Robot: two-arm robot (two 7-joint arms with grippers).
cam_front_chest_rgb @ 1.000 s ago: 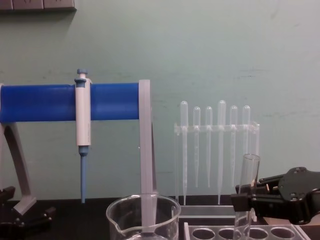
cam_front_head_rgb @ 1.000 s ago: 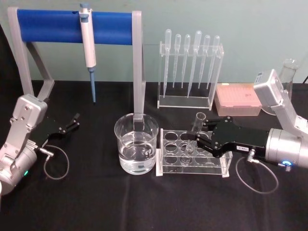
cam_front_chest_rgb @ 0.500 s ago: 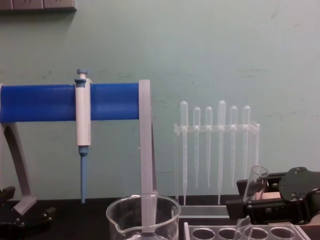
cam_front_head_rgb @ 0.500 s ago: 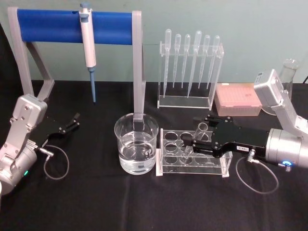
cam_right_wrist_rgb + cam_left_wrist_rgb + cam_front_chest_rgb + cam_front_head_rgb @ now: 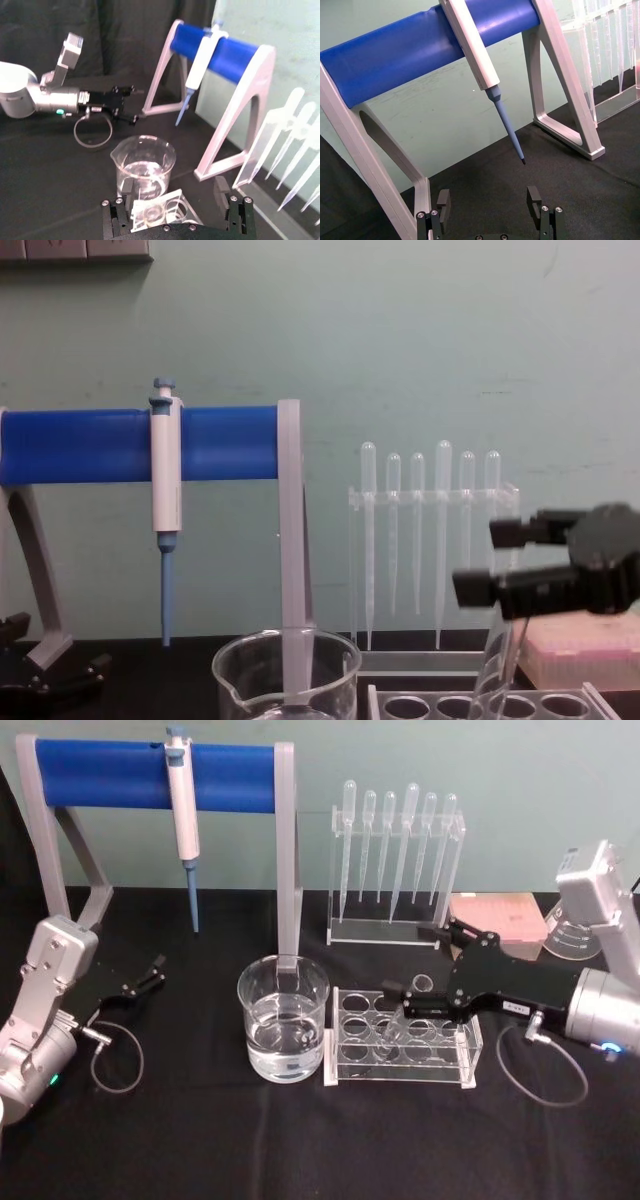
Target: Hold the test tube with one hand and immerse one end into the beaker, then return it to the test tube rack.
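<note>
Test tube leans in its rack, released by the spread right pincer; left pincer idles open above the bench

We note clear glossy glass: beaker, tube. Rack clear glossy plastic. Tablecloth matt black. Right gripper matt black; its arm joint brushed silver metal.

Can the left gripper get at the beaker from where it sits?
Probably yes. The left gripper is held open above the table, left of the beaker, with bare black cloth between them. The pipettor hangs farther back. Only the stand's post rises close behind the beaker.
</note>
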